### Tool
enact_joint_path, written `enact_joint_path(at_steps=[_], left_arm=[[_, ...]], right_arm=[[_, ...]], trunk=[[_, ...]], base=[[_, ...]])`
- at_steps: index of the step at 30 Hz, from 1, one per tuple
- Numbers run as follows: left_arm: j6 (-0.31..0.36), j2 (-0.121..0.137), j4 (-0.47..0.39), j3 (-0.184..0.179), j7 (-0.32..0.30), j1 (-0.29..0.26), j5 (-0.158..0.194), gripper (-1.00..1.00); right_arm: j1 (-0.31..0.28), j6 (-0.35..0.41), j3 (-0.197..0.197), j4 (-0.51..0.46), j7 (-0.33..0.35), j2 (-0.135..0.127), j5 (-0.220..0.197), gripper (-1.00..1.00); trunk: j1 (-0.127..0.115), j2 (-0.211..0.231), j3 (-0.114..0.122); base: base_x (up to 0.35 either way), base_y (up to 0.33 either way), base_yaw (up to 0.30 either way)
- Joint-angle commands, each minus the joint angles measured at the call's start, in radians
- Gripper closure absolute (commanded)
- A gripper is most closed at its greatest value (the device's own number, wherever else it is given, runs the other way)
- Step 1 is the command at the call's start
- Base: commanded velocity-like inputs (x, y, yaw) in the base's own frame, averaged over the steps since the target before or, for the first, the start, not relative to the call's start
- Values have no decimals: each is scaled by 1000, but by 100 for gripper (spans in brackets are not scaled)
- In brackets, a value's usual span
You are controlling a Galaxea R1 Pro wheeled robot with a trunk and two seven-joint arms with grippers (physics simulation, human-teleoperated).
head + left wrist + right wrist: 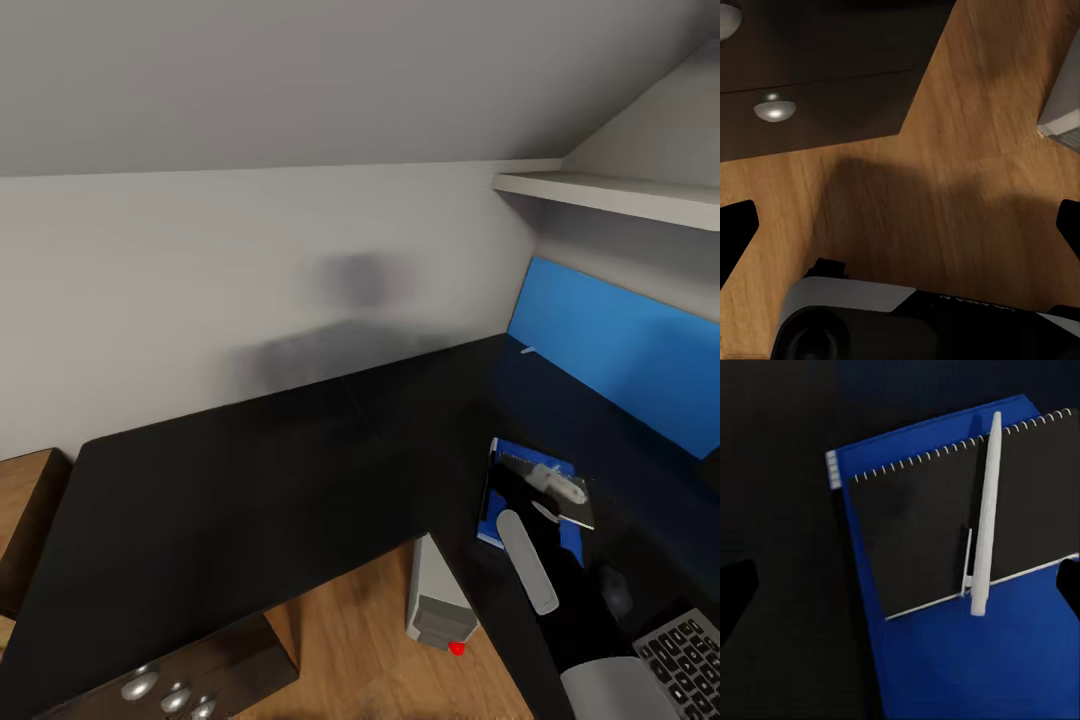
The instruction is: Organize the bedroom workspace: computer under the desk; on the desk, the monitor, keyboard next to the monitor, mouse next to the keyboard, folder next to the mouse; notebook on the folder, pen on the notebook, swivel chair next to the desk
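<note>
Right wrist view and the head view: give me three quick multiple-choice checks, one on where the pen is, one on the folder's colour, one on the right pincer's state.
1. The pen lies
A. on the notebook
B. on the floor
C. on the keyboard

2. The folder is
A. red
B. blue
C. green

3. The right pincer is
A. shut on the pen
B. shut on the notebook
C. open, holding nothing

Answers:
1 A: the white pen rests across the black notebook.
2 B: the folder under the notebook is blue.
3 C: in the right wrist view the right pincer has its fingertips far apart at the picture's edges, above the stack on the desk, gripping nothing.
</note>
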Motion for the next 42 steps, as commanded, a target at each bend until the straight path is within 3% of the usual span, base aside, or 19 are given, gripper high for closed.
enact_joint_path(at_steps=[1,4,9,10,15,16,20,21,22,24,27,28,32,35,38,39,42], left_arm=[[-4,2,-1,-5,8,0,9,-100],[-5,1,1,-5,10,0,9,-100],[1,1,36,-5,10,0,10,-100],[3,0,54,-5,9,0,10,-100],[5,0,76,-5,9,0,8,-100],[5,1,80,-5,9,0,8,-100],[6,0,84,-5,8,0,7,-100],[7,0,86,-5,8,0,7,-100],[7,0,87,-5,8,0,6,-100],[7,0,87,-5,8,0,6,-100],[8,2,87,-5,9,-1,8,-100],[8,3,87,-4,9,-1,8,-100],[8,4,88,-3,9,-2,8,-100],[8,5,87,-2,8,-4,9,-100],[4,5,86,-1,7,-4,9,-100],[-4,7,49,7,12,-4,9,-100],[0,7,42,35,11,-5,10,-100]], right_arm=[[0,7,19,-3,-9,0,-4,-100],[2,10,57,-5,-11,4,-5,-100],[21,12,166,-10,-10,29,-5,-100],[24,11,202,-10,-10,33,-6,-100],[43,7,281,-10,-10,36,-7,-100],[63,6,308,-10,-11,37,-6,-100],[106,4,358,-14,-10,37,-5,-100],[124,3,380,-13,-10,37,-5,-100],[163,-15,441,6,-6,36,-4,-100],[176,-27,472,28,-4,36,-4,-100],[190,-56,550,98,-1,36,-3,-100],[194,-76,596,138,0,37,-2,-100],[197,-130,689,238,7,38,-1,-100],[199,-224,781,378,14,40,0,-100],[200,-298,837,473,19,53,-2,-100],[200,-433,892,731,114,92,-7,-100],[200,-499,895,825,200,102,-11,-100]], trunk=[[0,-1,-1],[0,-1,-1],[0,-1,-1],[0,-1,-1],[0,-1,-1],[0,-1,-1],[0,-1,-1],[0,-1,-1],[0,-1,-1],[0,-1,-1],[0,-1,-1],[0,-1,-1],[0,-1,-1],[0,-1,-1],[0,-1,-1],[0,-1,-1],[-8,13,5]], base=[[-271,0,0],[-294,0,0],[-324,0,0],[-333,0,0],[-335,0,0],[-337,0,0],[-338,0,0],[-338,0,0],[-338,0,0],[-338,0,0],[-338,0,0],[-338,0,0],[-338,0,0],[-331,-18,0],[-293,-39,0],[-52,-4,0],[-32,-3,0]])
